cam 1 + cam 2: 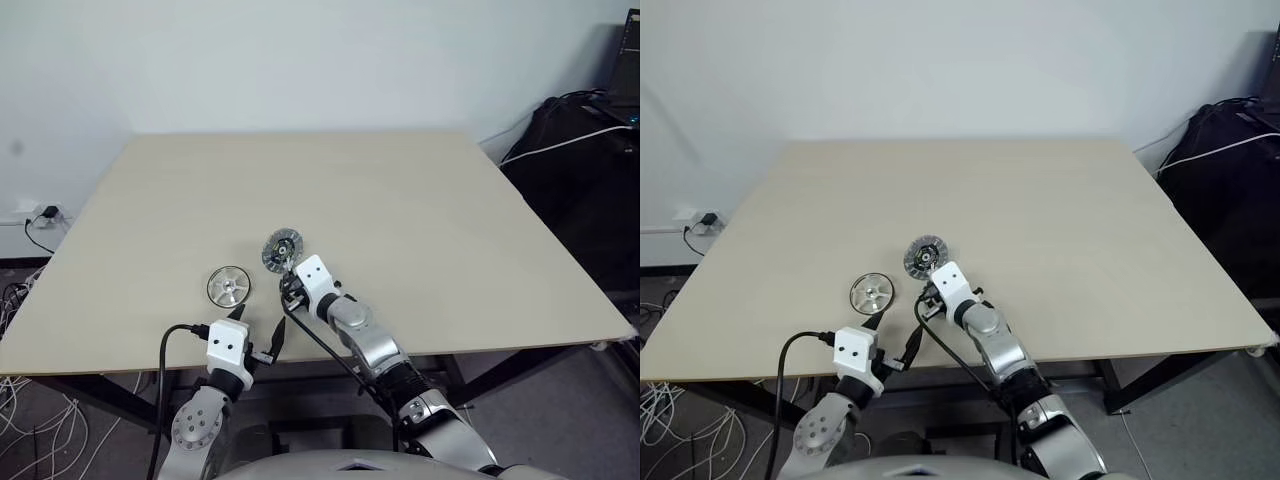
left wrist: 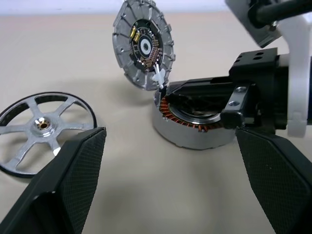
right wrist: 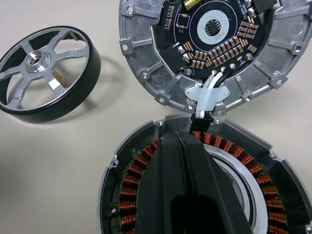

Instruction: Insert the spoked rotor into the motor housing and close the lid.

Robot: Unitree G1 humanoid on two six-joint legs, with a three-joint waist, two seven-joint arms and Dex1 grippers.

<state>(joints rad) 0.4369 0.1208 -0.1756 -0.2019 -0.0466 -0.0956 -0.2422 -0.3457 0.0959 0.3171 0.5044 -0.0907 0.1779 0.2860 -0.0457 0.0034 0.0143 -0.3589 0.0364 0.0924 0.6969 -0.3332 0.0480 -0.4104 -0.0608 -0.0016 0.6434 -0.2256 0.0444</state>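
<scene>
The right gripper [image 3: 181,141] has its jaws pressed together, and they reach over the open motor housing [image 3: 141,163], covering its centre. Copper-orange windings ring the housing's inside. The lid [image 3: 146,58] stands swung open just beyond the housing, joined to it by white wires, its circuit board facing the camera. The spoked rotor [image 3: 46,73] lies flat on the beige counter [image 3: 53,161], apart from both.

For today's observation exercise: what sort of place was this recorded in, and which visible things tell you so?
Probably a robotics lab or workshop. A plain wooden table stands against a bare white wall, cables trail to a wall socket beside it, and a dismantled motor housing with its lid and spoked rotor lies on top.
</scene>
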